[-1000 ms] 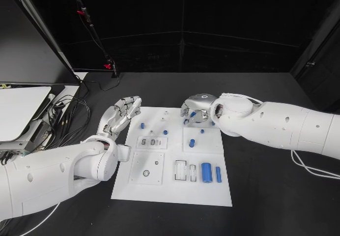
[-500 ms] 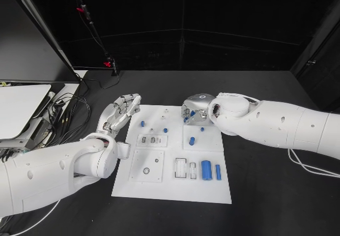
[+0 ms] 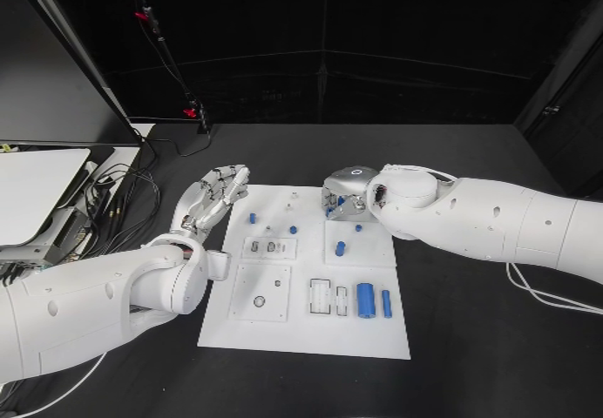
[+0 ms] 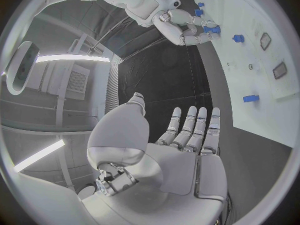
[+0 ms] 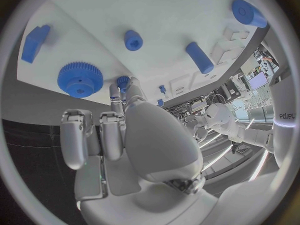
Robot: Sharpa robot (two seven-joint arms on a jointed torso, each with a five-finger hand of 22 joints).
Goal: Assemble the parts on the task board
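- Left silver many-fingered hand (image 3: 216, 193): fingers straight and apart, holding nothing, beside the white rectangular task board (image 3: 301, 335).
- Right silver hand (image 3: 346, 196): over the board's far edge; grip state cannot be determined.
- Small blue toothed plastic gear (image 5: 80, 78): lies flat just beside the right fingertips (image 5: 123, 82). Judged light, rigid, slippery; pinch across the toothed rim.

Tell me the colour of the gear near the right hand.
Blue; the gear shows best in the right wrist view.

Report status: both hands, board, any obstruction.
Left hand open beside task board. Right hand over board's far edge by blue gear, grip unclear. Nothing in the way.
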